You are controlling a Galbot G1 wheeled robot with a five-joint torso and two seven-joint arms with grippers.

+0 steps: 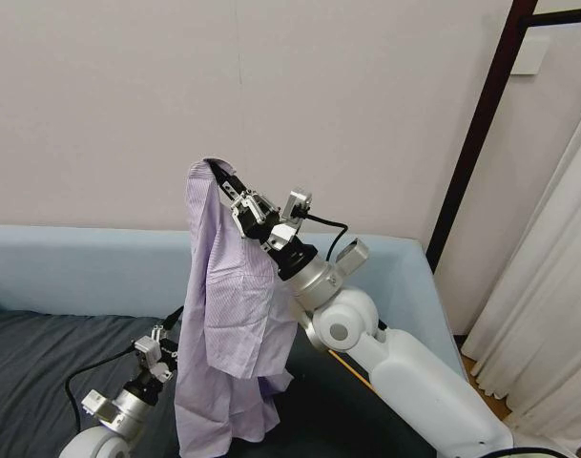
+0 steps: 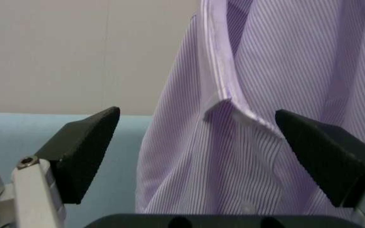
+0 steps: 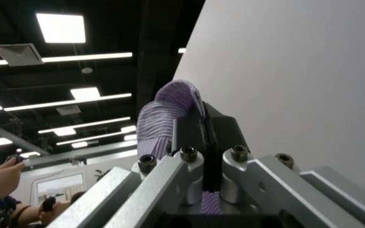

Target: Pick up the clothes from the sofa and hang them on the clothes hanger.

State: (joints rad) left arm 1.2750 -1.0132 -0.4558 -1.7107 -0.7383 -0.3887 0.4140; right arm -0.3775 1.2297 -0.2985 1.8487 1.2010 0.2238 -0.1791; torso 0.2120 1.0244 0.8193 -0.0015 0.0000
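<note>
Plain pale wall (image 1: pixel 366 95) ahead of me, faint vertical seam down it. White curtain (image 1: pixel 548 315) hangs in folds at my far right. Small white wall plate (image 1: pixel 530 54) high up. From my right wrist: dark ceiling (image 3: pixel 138 28), square light panel (image 3: pixel 60 27), strip lights (image 3: pixel 87 57), a vent (image 3: pixel 16 53).

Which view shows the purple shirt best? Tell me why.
The head view: the whole purple shirt hangs from the right gripper. The left wrist view shows its front beyond the open left gripper; the right wrist view, a pinched fold.
</note>
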